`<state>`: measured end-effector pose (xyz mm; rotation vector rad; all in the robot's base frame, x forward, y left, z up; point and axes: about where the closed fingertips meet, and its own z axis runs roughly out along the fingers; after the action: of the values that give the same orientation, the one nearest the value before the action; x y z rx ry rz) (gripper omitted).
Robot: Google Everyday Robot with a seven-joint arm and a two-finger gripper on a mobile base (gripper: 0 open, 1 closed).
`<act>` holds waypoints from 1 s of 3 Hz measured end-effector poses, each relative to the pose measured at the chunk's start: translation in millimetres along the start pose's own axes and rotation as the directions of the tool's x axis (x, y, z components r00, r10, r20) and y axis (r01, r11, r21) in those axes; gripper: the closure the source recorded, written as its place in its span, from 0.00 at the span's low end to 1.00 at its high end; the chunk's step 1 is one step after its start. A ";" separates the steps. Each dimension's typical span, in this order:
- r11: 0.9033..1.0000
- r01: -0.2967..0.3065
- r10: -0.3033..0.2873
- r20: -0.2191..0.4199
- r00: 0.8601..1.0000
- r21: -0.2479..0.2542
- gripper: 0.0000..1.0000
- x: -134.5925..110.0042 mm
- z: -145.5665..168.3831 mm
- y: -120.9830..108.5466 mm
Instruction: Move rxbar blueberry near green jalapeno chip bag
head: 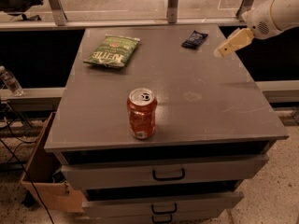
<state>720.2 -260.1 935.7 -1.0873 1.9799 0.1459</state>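
1. The bar (195,39) lies flat on the counter (219,111), close to the back edge and right of its middle, turned at a slight angle.
2. The chip bag (112,51) lies flat near the back left corner, well apart from the bar, with bare counter between them.
3. The gripper (230,45) hangs in the air over the right edge near the back right corner, to the right of the bar and not touching it. Whether it is open or closed cannot be told, and nothing shows in its hold.
4. The white arm (275,12) reaches in from the upper right and slopes down to the gripper.
5. An orange can (142,114) stands upright near the front edge, left of the middle, far from both bar and bag.
6. Drawers (168,174) with dark handles sit under the front edge.
7. A cardboard box (44,183) stands on the floor at the left, and a clear bottle (10,80) shows further back on that side.
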 end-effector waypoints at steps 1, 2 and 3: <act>0.990 -0.134 0.129 0.103 0.986 0.046 0.00 2.4 31.6 -20.2; 0.959 -0.272 0.254 0.190 0.948 0.078 0.00 5.2 60.5 -36.2; 0.924 -0.369 0.335 0.251 0.908 0.104 0.00 6.3 89.3 -50.7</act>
<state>811.5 -254.0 888.8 -0.5785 1.9244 0.2980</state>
